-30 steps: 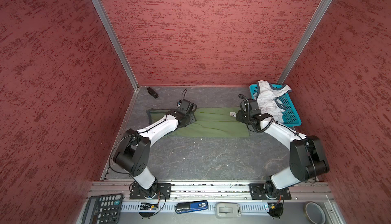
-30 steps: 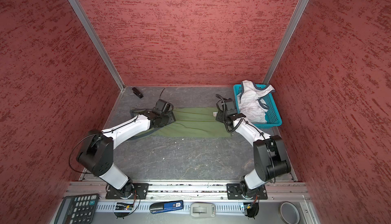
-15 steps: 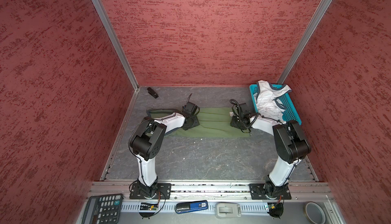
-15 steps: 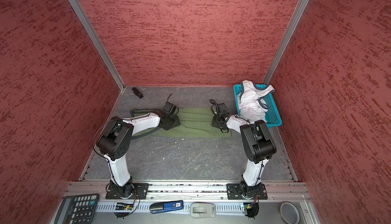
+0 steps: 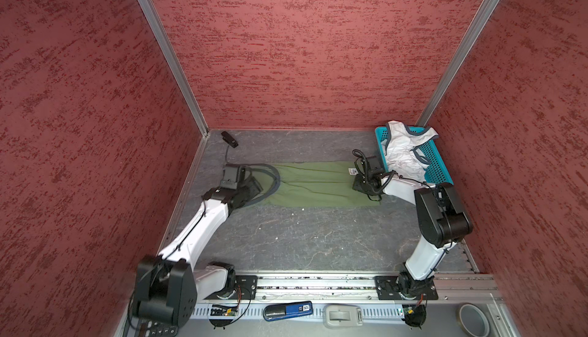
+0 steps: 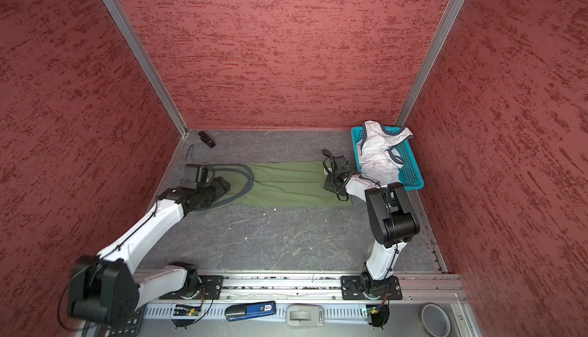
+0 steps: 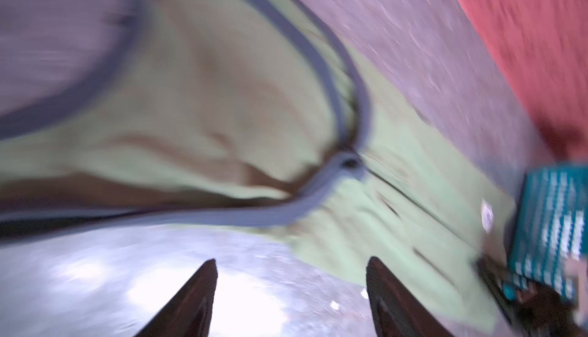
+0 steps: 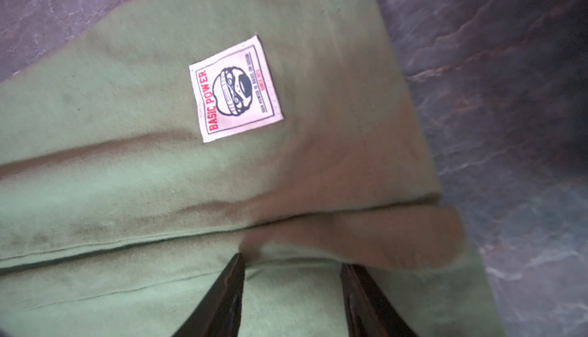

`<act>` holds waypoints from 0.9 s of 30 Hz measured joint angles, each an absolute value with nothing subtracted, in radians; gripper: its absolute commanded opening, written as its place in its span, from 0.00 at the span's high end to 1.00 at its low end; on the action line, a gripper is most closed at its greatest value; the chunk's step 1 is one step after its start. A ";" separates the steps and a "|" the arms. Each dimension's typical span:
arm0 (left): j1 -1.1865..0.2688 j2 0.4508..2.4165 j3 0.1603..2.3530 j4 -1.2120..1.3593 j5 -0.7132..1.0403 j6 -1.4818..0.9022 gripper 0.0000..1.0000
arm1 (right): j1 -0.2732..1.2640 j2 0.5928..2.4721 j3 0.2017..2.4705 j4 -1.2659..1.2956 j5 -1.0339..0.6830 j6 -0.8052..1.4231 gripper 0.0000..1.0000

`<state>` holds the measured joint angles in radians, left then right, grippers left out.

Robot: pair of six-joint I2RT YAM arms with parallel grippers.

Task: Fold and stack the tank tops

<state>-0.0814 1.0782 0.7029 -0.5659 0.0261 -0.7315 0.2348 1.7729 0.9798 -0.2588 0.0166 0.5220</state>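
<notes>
The olive green tank top point(image 5: 311, 185) point(image 6: 286, 185) lies flat across the far middle of the table in both top views. Its grey-trimmed neck end point(image 7: 318, 61) is at the left. Its hem with a white label point(image 8: 235, 88) is at the right. My left gripper point(image 5: 256, 185) point(image 7: 291, 263) hovers open at the trimmed end, with only bare table between its fingertips. My right gripper point(image 5: 358, 186) point(image 8: 292, 262) sits low over the hem, jaws apart, with a loose flap of cloth across their tips. The white tank top point(image 5: 404, 150) point(image 6: 378, 154) lies crumpled in the basket.
The turquoise mesh basket point(image 5: 436, 166) point(image 6: 410, 173) stands at the back right against the wall. A small black object point(image 5: 229, 138) lies in the back left corner. Red walls close in three sides. A tape roll point(image 5: 474, 319) and small tools lie on the front rail.
The right gripper came down over the green tank top. The left one then opened wider and drew back to the left, off the cloth. The right one stays low at the hem.
</notes>
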 measured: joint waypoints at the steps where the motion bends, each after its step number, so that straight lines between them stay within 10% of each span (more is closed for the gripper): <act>1: -0.047 1.043 0.670 -0.584 0.019 -0.740 0.25 | 0.234 1.772 0.978 -0.257 0.017 0.521 0.49; 17: 0.290 1.157 0.575 -0.520 0.109 -0.797 0.29 | 0.228 1.761 0.951 -0.212 0.002 0.515 0.48; 27: 0.294 1.356 0.661 -0.428 0.137 -0.802 0.63 | 0.227 1.760 0.947 -0.205 0.000 0.515 0.46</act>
<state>0.2939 1.3560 0.6605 -0.4282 0.1368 -0.8024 0.2272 1.7596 0.9470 -0.2054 0.0002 0.5152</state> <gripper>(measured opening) 0.422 0.533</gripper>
